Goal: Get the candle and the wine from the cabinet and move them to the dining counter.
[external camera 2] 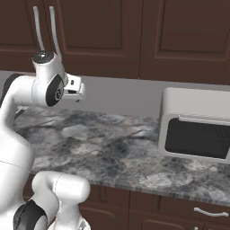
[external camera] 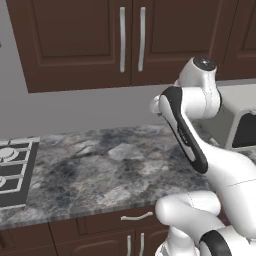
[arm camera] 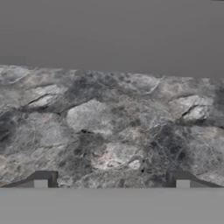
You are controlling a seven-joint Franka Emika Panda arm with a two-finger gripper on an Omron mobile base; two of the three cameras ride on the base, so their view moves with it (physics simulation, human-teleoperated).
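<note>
Grey-black marbled stone lies under the gripper [arm camera: 111,183]: hand view looks along it at the worktop [arm camera: 109,127], w/ plain grey wall behind. Jaws spread wide, two dark tips far apart at the bottom of that view, nothing between them. In right base view the hand sits off the wrist, well above the stone, pointing across it toward the wall, not up at the doors.

Further out: the cabinet [external camera: 130,35] hangs directly above, dark brown panelled doors, both shut, pair of long silver bar handles [external camera: 132,39] side by side at the centre seam. Candle & wine presumably inside behind those doors; can't confirm, nothing of them visible. Stove [external camera: 15,170] at worktop's left end, white microwave [external camera 2: 195,128] at right end.

Step in hand, as I read it: get a door open. To do it well: tilt the wrist up first, approach one bar handle square-on, keep jaws wide til the bar sits between the tips, close around it mid-length, not at the mounts. Pull along the door's arc, not straight back, or grip may slip. Mind the elbow near the microwave.
</note>
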